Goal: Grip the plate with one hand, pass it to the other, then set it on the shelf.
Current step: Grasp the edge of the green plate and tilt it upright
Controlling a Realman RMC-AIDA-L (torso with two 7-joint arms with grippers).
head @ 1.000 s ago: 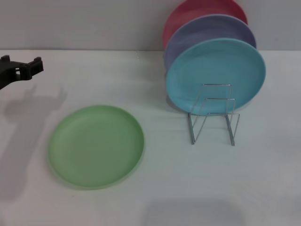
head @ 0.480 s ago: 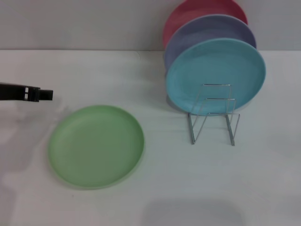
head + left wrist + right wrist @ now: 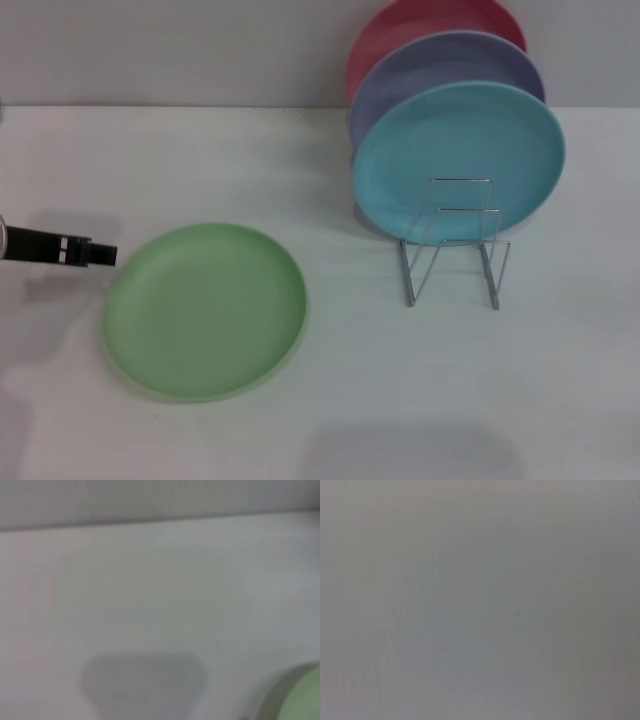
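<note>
Left gripper (image 3: 95, 253) cut off at head view's edge beside the plate (image 3: 205, 310); finger state unreadable. Left wrist view catches only a blurred sliver of plate (image 3: 302, 700). Red plate (image 3: 420, 25) and lavender plate (image 3: 440, 65) mostly hidden behind the blue plate (image 3: 458, 160).

You have a white table (image 3: 300, 170) as the supporting surface, meeting a grey wall along its far edge. The light-green plate (image 3: 204, 310) lies flat on it toward the robot's left. To the right, the wire shelf (image 3: 455, 245) stands on the table and carries the turquoise-blue plate (image 3: 458, 160), lavender plate (image 3: 440, 60) and red plate (image 3: 430, 20) on edge.
</note>
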